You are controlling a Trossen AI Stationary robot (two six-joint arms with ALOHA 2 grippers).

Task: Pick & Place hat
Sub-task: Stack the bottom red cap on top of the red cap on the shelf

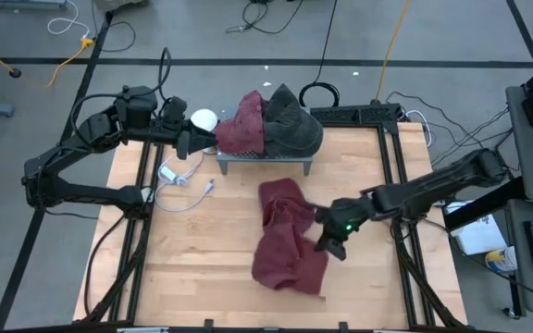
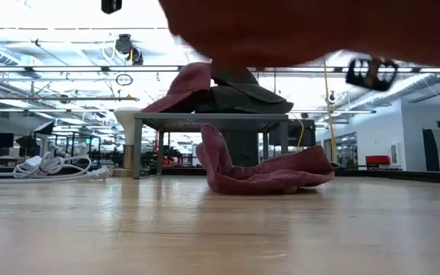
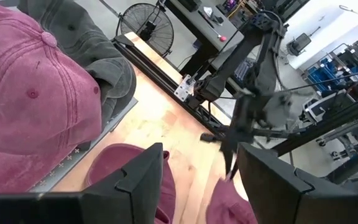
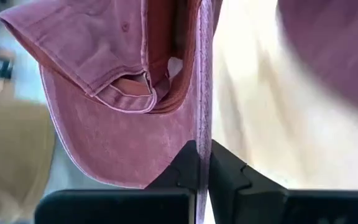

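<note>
Jaws pinched tight on the brim: the right gripper point(image 4: 204, 163) has the maroon hat point(image 1: 290, 242) by its edge, centre-right of the high view. The cloth trails toward lower left. Up at upper left, the left gripper point(image 1: 185, 141) hangs wide beside the grey rack point(image 1: 266, 160) on the wooden table point(image 1: 202, 268).

We see a light wooden table point(image 1: 202, 277) with a white cable point(image 1: 181, 179) coiled loosely on its left part, near the back; in the low view the same cable lies bunched at the far left. A small round white object point(image 1: 204, 118) sits at the table's back edge, and behind the table a black fan point(image 1: 319, 93) stands on the grey floor point(image 1: 202, 37), where yellow and black cables trail.
</note>
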